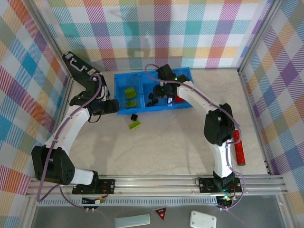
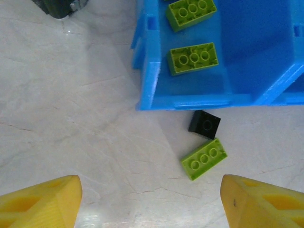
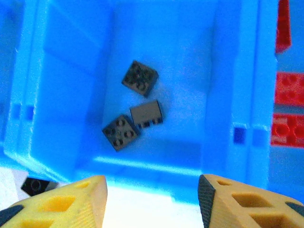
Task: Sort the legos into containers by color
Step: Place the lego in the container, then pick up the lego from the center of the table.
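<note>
The blue three-compartment tray point(image 1: 122, 75) stands at the table's back. Its left compartment holds three lime-green bricks point(image 2: 194, 59) point(image 2: 191, 12). Three black bricks point(image 3: 139, 78) point(image 3: 147, 113) point(image 3: 120, 132) lie in the middle one, and red bricks point(image 3: 289, 88) in the right one. In front of the tray's left corner, a black brick point(image 2: 204, 124) and a green brick point(image 2: 204, 158) lie touching on the table. My left gripper point(image 2: 151, 204) hovers open, just left of this pair. My right gripper point(image 3: 152, 199) hangs open over the near wall of the middle compartment, holding nothing.
A long black briefcase point(image 1: 80, 71) lies against the left wall beside the tray. A long red bar point(image 1: 240, 148) rests near the right wall. Open marble table point(image 1: 171, 142) stretches between the tray and the arm bases.
</note>
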Robot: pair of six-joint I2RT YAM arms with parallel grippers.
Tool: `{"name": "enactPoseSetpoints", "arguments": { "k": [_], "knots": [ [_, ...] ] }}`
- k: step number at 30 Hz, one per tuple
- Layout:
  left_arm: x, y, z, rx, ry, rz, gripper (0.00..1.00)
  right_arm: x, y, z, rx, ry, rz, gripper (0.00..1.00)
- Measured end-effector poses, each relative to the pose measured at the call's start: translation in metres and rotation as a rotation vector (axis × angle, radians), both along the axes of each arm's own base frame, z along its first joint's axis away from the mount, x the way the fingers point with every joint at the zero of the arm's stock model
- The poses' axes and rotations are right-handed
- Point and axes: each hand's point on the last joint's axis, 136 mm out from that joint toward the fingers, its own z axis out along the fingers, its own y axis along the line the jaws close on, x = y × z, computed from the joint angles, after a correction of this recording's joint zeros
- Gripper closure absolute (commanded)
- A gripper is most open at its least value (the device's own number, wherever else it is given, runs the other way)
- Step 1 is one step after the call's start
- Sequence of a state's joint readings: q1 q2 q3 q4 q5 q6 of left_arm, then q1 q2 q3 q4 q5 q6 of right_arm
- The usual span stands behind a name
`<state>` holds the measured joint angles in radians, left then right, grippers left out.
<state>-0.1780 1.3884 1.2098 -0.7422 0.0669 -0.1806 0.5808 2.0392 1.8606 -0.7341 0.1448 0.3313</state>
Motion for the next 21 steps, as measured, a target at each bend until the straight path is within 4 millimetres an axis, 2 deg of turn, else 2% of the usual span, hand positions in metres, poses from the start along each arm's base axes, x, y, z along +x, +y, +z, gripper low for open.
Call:
{"name": "enactPoseSetpoints", "arguments": {
  "k": [6,13,21],
  "knots": [
    [-0.003,-0.033,-0.011,0.011,0.04,-0.046,0.25,-0.033,-0.022,0.001,-0.006,0.025,-0.018,0.45],
    [-0.005,-0.072,-0.031,0.063,0.056,-0.112,0.25,-0.063,-0.045,0.014,0.0,0.004,-0.04,0.45],
    [0.006,-0.095,-0.072,0.11,0.094,-0.143,0.28,-0.093,-0.071,0.016,-0.011,-0.005,-0.075,0.45]
  ]
}}
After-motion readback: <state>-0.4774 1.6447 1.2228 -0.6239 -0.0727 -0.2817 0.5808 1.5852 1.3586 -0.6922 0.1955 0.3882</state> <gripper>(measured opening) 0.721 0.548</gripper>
